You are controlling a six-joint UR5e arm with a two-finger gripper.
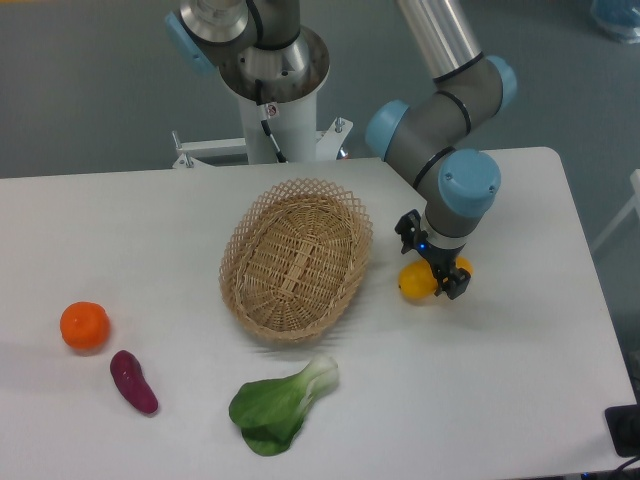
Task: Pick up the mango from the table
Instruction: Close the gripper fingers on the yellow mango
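A: Fingers (432, 262) down over the mango (417, 281), one dark tip at its far left edge, the other at its near right end. Straddling it, apparently. Pinching or merely spread around? Merely spread around.

B: Mango lying on the surface (520, 380), just right of the basket (296, 259), close to its rim but apart. Not lifted, as far as can be judged.

A: Wrist pointing straight down, arm (445, 120) folded in from behind. Likely so as to come at the fruit from above, clear of the basket's wall.

B: Across the narrow way, it seems. Sensible for a smooth oblong thing prone to slipping.

A: Farther out: green leafy vegetable (277, 404) at the front, orange fruit (84, 325) and purple piece (133, 381) far left. Well apart, no hindrance.
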